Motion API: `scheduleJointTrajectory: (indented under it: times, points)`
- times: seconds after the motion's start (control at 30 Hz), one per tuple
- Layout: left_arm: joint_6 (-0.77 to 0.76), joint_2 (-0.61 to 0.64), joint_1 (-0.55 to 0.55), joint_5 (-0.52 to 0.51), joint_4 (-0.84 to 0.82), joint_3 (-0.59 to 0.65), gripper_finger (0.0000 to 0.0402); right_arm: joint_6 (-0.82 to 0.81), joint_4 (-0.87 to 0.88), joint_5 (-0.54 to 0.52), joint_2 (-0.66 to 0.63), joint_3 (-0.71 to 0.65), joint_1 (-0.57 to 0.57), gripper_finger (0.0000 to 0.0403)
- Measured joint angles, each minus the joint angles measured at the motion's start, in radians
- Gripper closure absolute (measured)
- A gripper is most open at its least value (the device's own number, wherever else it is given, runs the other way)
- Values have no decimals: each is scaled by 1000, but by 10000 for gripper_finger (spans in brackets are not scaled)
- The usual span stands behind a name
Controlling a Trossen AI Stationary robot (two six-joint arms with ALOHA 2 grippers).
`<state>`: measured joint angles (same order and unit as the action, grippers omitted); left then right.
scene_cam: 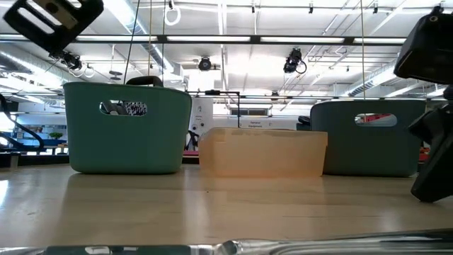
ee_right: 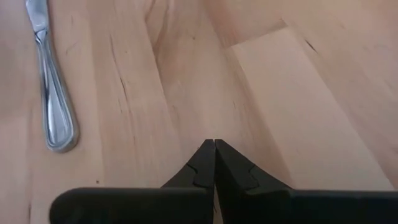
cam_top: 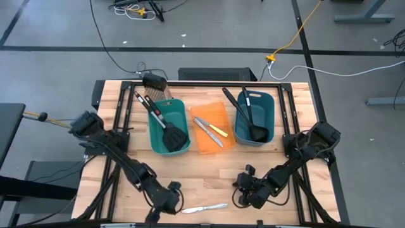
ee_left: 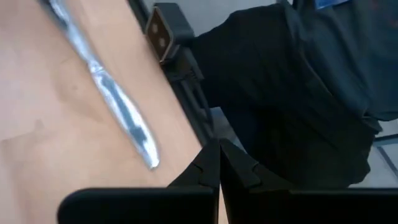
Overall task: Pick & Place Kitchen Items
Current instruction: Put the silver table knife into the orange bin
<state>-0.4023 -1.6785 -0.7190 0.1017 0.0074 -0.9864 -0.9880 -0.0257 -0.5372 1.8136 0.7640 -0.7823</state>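
One silver table knife [cam_top: 204, 208] lies flat on the wood by the table's near edge, also seen in the low view [scene_cam: 297, 244]. My left gripper [cam_top: 174, 201] hovers shut just left of its blade end [ee_left: 124, 118]. My right gripper [cam_top: 242, 195] is shut to the right of its handle end [ee_right: 55, 106], over bare wood. A black slotted spatula and another long-handled utensil stand in the left teal bin [cam_top: 154, 136]. Another silver knife [cam_top: 207, 132] and a yellow-handled knife [cam_top: 217, 130] lie in the orange bin [cam_top: 212, 147]. Two black ladles [cam_top: 250, 117] rest in the right teal bin [cam_top: 269, 107].
The three bins stand in a row across the table's middle, with bare wood [cam_top: 209, 177] between them and the near edge. A dark brush-like object [cam_top: 155, 85] sits at the far left behind the left bin. A dark-clothed person [ee_left: 298, 93] shows just past the near edge.
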Motion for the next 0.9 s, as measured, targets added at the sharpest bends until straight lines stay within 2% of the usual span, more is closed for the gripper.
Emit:
scheduleJointTrajectory:
  times: [0.23, 0.37, 0.57, 0.9]
  points:
    - [-58, -98, -37, -1, 117, -2, 399, 81, -69, 41, 4, -1, 32, 396]
    - [-93, -159, -54, -55, 132, -3, 399, 91, -78, 56, 4, -1, 53, 395]
    - [-112, -252, -43, -96, 278, -3, 399, 159, -142, 136, 4, -2, 63, 395]
    - [-166, -316, -10, -147, 287, -3, 399, 185, -148, 130, 4, -1, 56, 395]
